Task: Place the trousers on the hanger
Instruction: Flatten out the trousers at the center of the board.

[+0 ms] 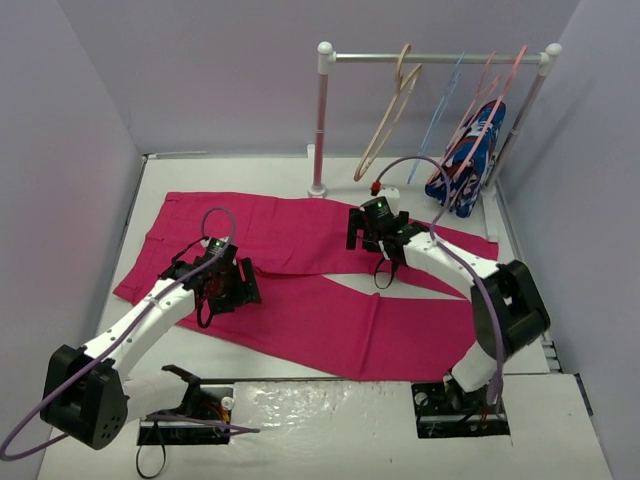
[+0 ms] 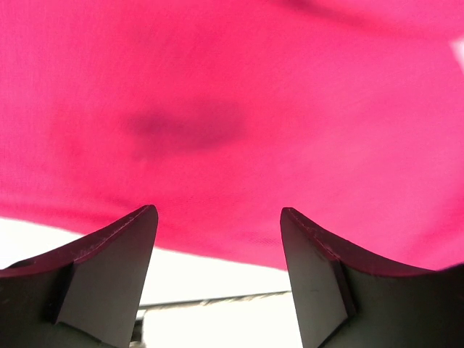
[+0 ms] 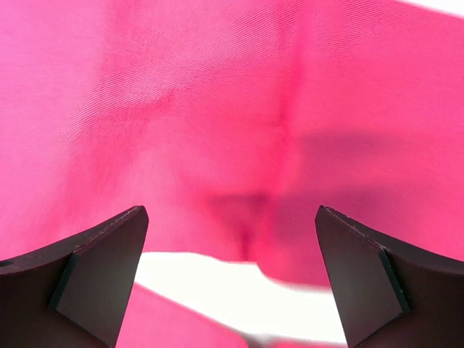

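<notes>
Find the trousers (image 1: 300, 300) spread flat on the table (image 1: 230, 175) directly in front of the rack (image 1: 322, 120), both legs running sideways along it. Find the hanger (image 1: 390, 115) up on the rack's rail, just beside its left post, well apart from the cloth. See the left gripper (image 1: 225, 285) low over the leg farther from the rack, jaws apart with nothing between them and the cloth's edge just ahead. See the right gripper (image 1: 375, 235) nearer the rack, below the hanger, jaws wide apart over the other leg. Judged as the pick-up step: drop each gripper onto an edge, not the flat middle, so the fingers catch a fold rather than skid. Close both before lifting. Raise the 2 together and level, toward the rack, to avoid dragging or twisting the cloth.
</notes>
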`<act>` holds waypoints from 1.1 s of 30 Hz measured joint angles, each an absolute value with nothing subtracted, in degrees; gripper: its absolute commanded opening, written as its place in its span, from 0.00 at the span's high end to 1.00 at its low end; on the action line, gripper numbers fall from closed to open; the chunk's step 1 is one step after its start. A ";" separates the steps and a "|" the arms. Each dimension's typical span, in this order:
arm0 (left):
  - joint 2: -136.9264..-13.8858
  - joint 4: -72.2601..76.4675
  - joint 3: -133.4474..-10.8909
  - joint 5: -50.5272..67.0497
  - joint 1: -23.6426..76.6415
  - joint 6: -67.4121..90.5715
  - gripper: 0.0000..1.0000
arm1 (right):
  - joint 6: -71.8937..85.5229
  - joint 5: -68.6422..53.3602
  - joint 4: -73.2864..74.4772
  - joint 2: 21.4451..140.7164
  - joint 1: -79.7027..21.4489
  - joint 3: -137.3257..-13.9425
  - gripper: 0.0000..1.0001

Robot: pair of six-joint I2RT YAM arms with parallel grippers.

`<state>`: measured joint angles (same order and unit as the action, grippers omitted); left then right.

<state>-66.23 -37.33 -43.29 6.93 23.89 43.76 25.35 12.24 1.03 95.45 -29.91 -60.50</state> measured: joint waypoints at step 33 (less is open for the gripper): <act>-71.46 -33.98 -52.62 3.55 12.26 35.92 0.35 | 34.81 10.65 0.89 88.87 2.74 -45.29 0.00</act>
